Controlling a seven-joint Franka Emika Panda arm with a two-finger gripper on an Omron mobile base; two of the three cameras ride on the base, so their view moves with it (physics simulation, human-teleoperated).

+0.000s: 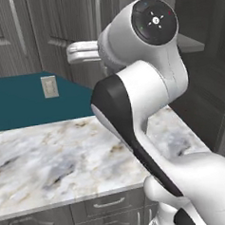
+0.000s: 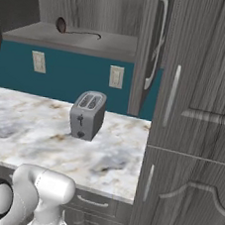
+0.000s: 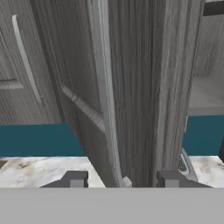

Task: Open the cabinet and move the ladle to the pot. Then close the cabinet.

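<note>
The cabinet stands open, and its grey shelf is bare apart from the ladle. The ladle lies at the shelf's back left, a dark round bowl with a thin handle pointing right. The open door fills the hand view edge-on, with its slim silver handle running down the middle. My gripper is open. Its fingertips are still short of the door's edge and handle, and a gap shows on the left side. The pot is out of view.
A silver toaster stands on the marble counter under the shelf. A tall dark cabinet rises at the counter's right end. Teal wall with pale outlets backs the counter. My own arm blocks much of the left base view.
</note>
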